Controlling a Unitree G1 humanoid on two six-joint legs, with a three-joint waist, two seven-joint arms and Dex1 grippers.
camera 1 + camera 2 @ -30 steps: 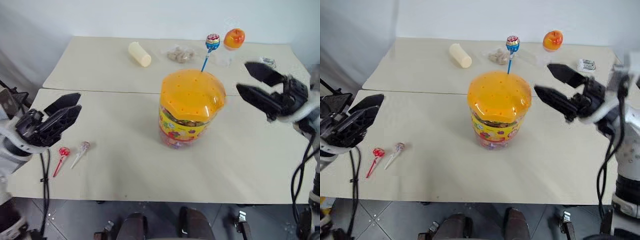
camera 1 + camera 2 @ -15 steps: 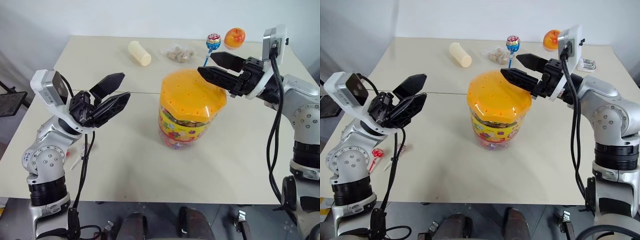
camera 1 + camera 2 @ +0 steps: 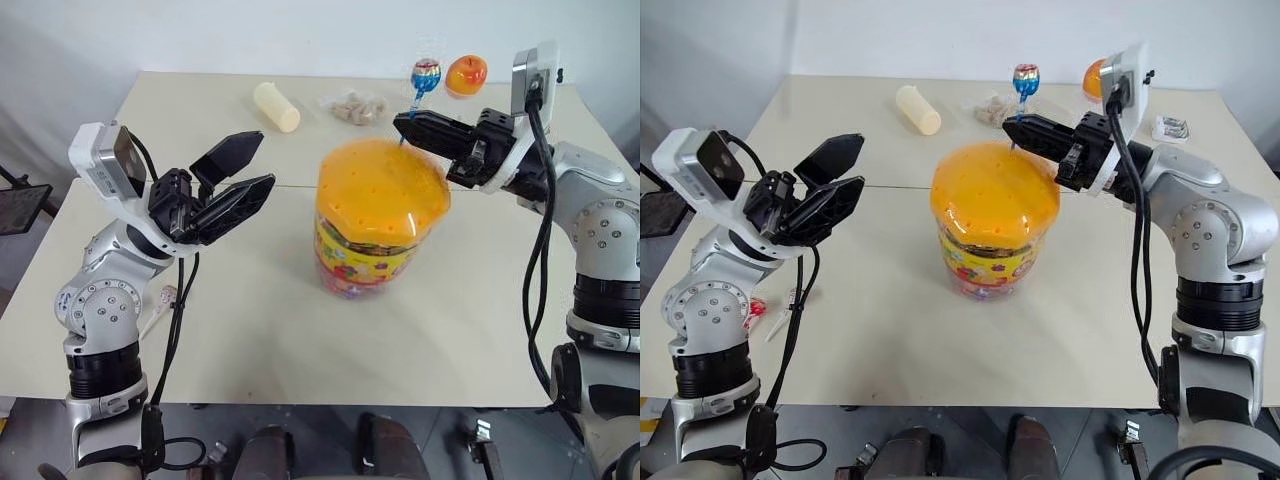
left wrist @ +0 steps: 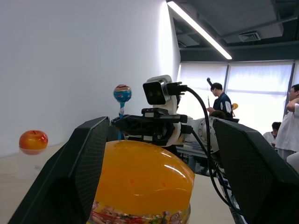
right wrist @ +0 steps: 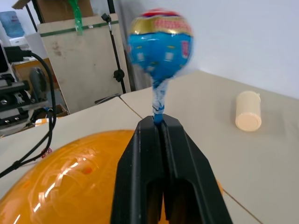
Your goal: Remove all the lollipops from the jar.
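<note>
From the head camera's left eye, the jar (image 3: 381,222) stands at the table's (image 3: 250,330) centre with its orange lid on, and the blue lollipop (image 3: 425,74) rises from the lid's 1 o'clock edge, its blue stick pinched between the closed fingers of the right gripper (image 3: 405,124), which reaches in from 3 o'clock. The left gripper (image 3: 255,170) hangs at the jar's 9 o'clock, apart from it, its 2 fingers spread wide and holding nothing. At 8 o'clock, near the table's left edge, a white-stick lollipop (image 3: 160,302) lies flat, partly behind the left arm. A cream cylinder (image 3: 277,106) lies at 11 o'clock, a pile of small brown bits (image 3: 354,107) at 12, and an orange apple-shaped thing (image 3: 467,74) at 1, all well behind the jar. The right eye adds a red lollipop (image 3: 756,309) beside the white-stick one. The left wrist view looks between its wide-set fingers (image 4: 88,158) across the orange lid to the right gripper and people beyond. The right wrist view shows the 2 fingers (image 5: 145,154) shut on the stick just under the blue wrapped head.
</note>
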